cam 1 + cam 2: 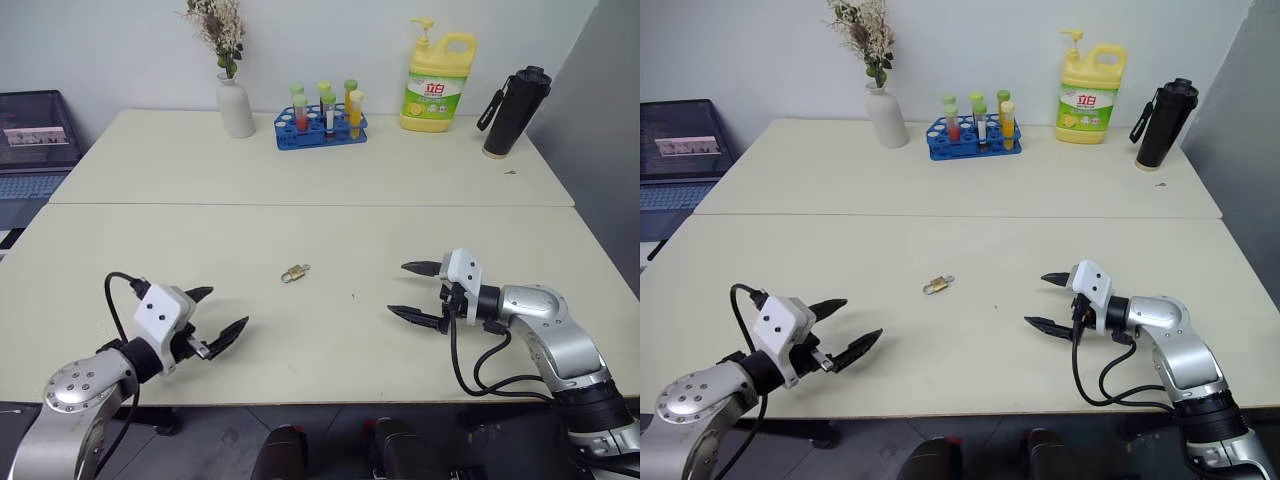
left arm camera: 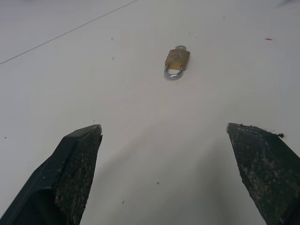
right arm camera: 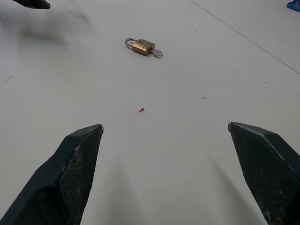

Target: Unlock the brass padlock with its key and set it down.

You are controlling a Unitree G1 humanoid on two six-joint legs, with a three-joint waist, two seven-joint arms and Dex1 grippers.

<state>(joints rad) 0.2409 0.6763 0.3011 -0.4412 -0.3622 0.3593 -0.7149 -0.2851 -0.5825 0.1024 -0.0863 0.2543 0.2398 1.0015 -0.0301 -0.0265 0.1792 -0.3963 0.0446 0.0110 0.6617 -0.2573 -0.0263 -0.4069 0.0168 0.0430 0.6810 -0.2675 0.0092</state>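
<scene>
The padlock [image 1: 293,273] lay flat on the table [image 1: 330,190], just below the middle of the head views, with bare tabletop all round it. From its body a small ring stuck out at the end opposite the shackle; I took that for the bow of the key [image 3: 158,53], seated in the keyway, though it was too small for me to be sure. The lock's long axis ran on a shallow diagonal: shackle toward the lower left of the frame, key end toward the upper right.

I judged the task to be at its very start, the approach, with nothing picked up yet. My left gripper [image 1: 216,315] hung at lower left and my right gripper [image 1: 415,291] at centre right, both well apart from the lock, both with fingers spread wide and gripping nothing.

The next move, as I read it, called for one gripper to pinch the brass body and steady it while the other closed on that tiny bow and turned it. Both targets looked smaller than a fingertip, so alignment would need care.
</scene>
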